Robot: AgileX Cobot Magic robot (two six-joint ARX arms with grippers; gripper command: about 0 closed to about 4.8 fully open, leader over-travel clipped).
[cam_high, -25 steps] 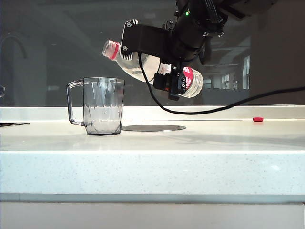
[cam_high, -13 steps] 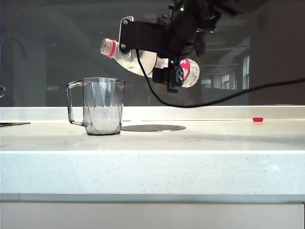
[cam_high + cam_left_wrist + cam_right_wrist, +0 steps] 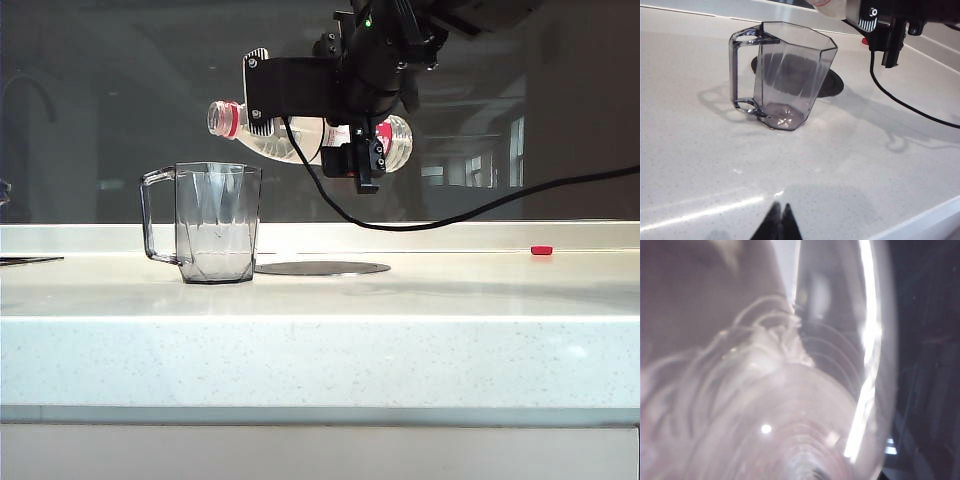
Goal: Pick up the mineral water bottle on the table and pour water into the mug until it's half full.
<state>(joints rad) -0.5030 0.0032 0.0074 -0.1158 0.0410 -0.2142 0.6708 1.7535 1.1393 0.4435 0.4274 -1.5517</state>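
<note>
The right gripper is clamped across the body of the mineral water bottle, with the jaws spread to the bottle's width. The bottle lies nearly level in the air, its open mouth and red neck ring pointing toward the left of the exterior view and tipped slightly upward. The mouth sits above the mug, over its rim, with clear air between the two. In the right wrist view, the bottle's clear wall fills the picture at close range.

The mug stands upright on the table, handle toward the left of the exterior view, just beside the dark round disc inset in the surface. A small red cap lies on the table well apart, to the right.

The left gripper hovers low over the table near the mug, holding nothing; its fingertips meet in a closed point.
</note>
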